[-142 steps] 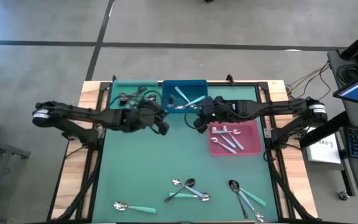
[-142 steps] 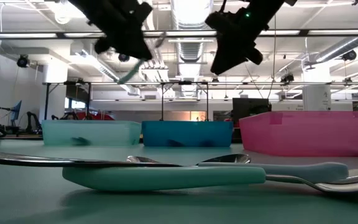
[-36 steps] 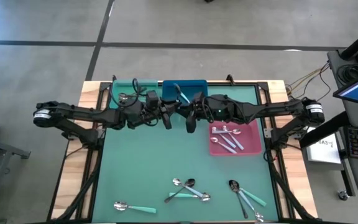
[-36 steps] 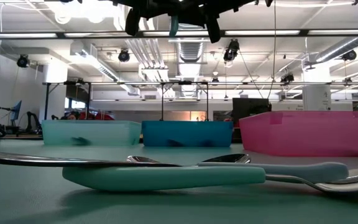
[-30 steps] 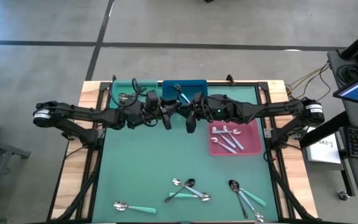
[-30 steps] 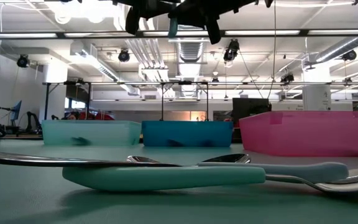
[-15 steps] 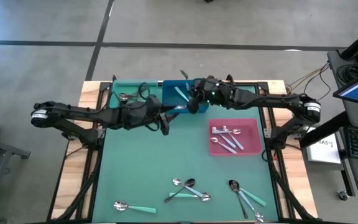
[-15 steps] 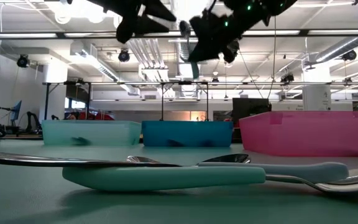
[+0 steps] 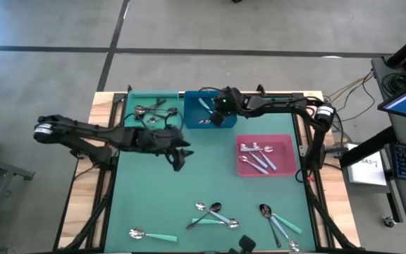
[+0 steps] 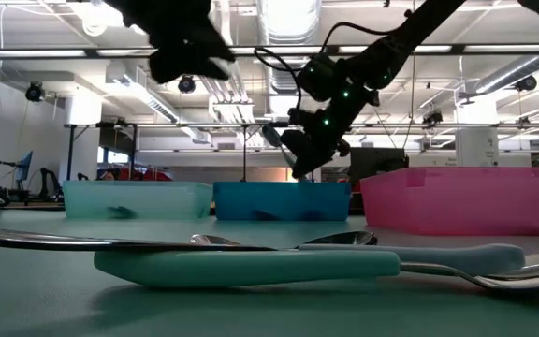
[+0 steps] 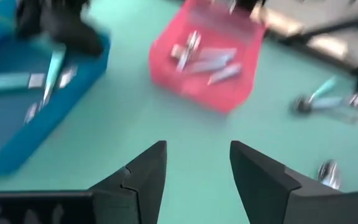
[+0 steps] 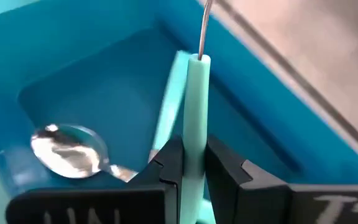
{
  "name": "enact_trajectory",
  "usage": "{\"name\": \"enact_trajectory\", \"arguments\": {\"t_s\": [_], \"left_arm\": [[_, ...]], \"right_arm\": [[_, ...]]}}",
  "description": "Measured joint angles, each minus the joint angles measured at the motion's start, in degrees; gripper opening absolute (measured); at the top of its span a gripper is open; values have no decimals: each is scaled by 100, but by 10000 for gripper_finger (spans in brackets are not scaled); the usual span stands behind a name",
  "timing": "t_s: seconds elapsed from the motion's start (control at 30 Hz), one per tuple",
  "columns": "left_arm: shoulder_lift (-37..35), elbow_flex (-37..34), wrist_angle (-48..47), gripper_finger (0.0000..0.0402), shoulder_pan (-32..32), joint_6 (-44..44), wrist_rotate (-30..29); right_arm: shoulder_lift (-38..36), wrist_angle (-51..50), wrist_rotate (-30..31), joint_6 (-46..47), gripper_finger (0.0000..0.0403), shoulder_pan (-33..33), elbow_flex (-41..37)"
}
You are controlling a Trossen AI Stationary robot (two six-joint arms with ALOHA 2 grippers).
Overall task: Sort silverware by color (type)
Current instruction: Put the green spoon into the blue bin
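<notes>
The right gripper [image 12: 190, 163] hangs over the blue bin [image 9: 191, 118] at the far edge of the table, its two dark fingers pinched on the turquoise handle of a spoon [image 12: 194, 106] whose bowl points up, away from the bin. Inside the blue bin a second turquoise-handled spoon [image 12: 165, 118] lies under the held one, and a spoon bowl [image 12: 66, 149] gleams on the bin floor beside it. The left gripper [image 11: 194, 168] floats above bare green mat, just in front of the light turquoise bin [image 9: 129, 104], with its fingers spread apart and nothing between them. That turquoise bin holds a few dark spoons [image 9: 144, 108], partly hidden by the left arm. To the right, the pink bin [image 9: 286, 166] carries several shiny silver spoons [image 9: 258, 156] lying loose. Well apart from both arms, near the front edge of the green table [image 9: 154, 197], the unsorted spoons wait: one turquoise-handled spoon [image 9: 150, 235] alone at the left, a crossed cluster [image 9: 213, 214] in the middle, and another little heap [image 9: 280, 224] to the right. From table height, the nearest of these spoons [image 10: 251, 264] fill the foreground and block much of the mat behind them.
</notes>
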Motion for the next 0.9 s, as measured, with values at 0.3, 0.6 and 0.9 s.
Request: {"name": "enact_trajectory", "arguments": {"t_s": [0.3, 0.6, 0.9], "left_arm": [[-379, 0, -2737, 162, -685, -819, 955], [22, -2, -2867, 162, -3116, -1508, 2194], [1248, -2, -981, 162, -4176, -2693, 1795]], "right_arm": [[-58, -1126, -187, 375, 120, 61, 439], [-507, -1474, -207, 389, 159, 373, 535], [-704, -1529, -449, 439, 144, 1007, 534]]}}
